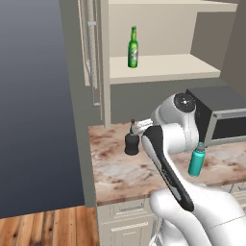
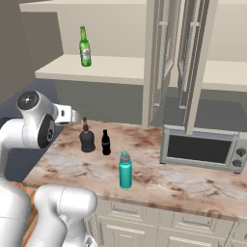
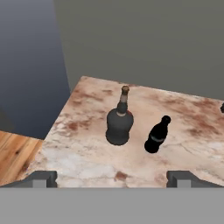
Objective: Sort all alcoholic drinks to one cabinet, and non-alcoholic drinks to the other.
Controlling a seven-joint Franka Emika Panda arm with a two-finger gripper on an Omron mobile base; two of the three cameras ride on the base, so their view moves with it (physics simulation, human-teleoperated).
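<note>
We see a slim green glass beer bottle (image 2: pixel 85 46) upright on the open cabinet's cream lower shelf (image 2: pixel 116 70). On the marbled brown countertop (image 2: pixel 193 181) stand a squat black bottle (image 2: pixel 87 136), a small black cola bottle (image 2: pixel 105 143) just beside it, and a teal cylindrical bottle (image 2: pixel 125 170) nearer us. A silver toaster oven (image 2: pixel 202 149) sits right.

Surface finishes, counter and cabinet

Counter (image 2: pixel 159 169) looked like polished brown-veined marble; beer bottle (image 1: pixel 133 47) glossy green glass; squat bottle (image 3: pixel 119 124) matt black; teal bottle (image 2: pixel 125 170) smooth, satin; toaster oven (image 2: pixel 205 149) brushed metal; floor (image 1: pixel 45 228) varnished wood.
</note>
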